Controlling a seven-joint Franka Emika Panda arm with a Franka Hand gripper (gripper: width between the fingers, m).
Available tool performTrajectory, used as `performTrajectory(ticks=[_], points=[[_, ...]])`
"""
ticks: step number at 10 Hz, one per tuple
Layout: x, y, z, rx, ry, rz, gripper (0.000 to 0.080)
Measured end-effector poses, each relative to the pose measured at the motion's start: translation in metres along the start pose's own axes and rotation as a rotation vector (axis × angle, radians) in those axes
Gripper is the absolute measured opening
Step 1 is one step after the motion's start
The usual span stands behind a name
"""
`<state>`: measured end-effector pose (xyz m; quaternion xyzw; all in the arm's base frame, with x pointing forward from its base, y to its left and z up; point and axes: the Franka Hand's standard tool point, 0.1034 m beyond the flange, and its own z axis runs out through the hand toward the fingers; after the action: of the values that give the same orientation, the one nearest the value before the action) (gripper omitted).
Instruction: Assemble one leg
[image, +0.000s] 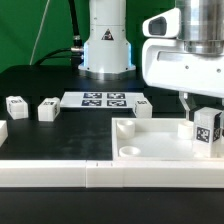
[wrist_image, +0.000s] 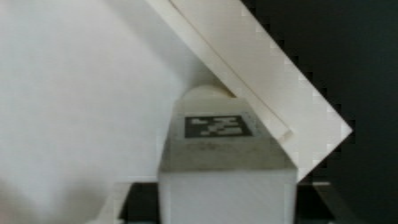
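Observation:
My gripper (image: 204, 112) is shut on a leg (image: 207, 131), a small white squarish post with a black-and-white tag, and holds it upright over the near right corner of the large white tray-like piece (image: 150, 146). In the wrist view the leg (wrist_image: 222, 150) fills the middle with its tag facing the camera, and dark fingers (wrist_image: 146, 200) flank it. The tray-like piece's raised rim (wrist_image: 249, 70) runs slantwise just past the leg's far end. I cannot tell whether the leg touches the tray-like piece.
Three more legs lie on the black table: two on the exterior view's left (image: 16, 106) (image: 47, 110) and one (image: 142, 108) behind the tray-like piece. The marker board (image: 103, 99) lies at the back. Long white bars (image: 60, 176) line the front. The robot base (image: 106, 45) stands behind.

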<state>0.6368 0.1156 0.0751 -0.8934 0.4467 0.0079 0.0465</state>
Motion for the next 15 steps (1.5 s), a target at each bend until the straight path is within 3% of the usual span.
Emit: performTrajectory(ticks=[4,9,10,11,12,13,15], points=[[-0.0015,0.0008,0.0002,0.015,0.006,0.464,0.0293],[-0.0024,0.0007,0.0008,0.016,-0.001,0.627,0.0293],[-0.0027,0.0005,0.0009,0.017,-0.001,0.590,0.0472],[-0.0038,0.0000,0.0011,0.016,-0.001,0.568,0.0587],[-0.0051,0.0002,0.0009,0.007,-0.003,0.457,0.0587],[-0.0065,-0.0011,-0.0003,-0.003,-0.011,0.336,0.0637],[-0.0069,-0.0029,-0.0007,0.000,-0.009,0.122,0.0646]])
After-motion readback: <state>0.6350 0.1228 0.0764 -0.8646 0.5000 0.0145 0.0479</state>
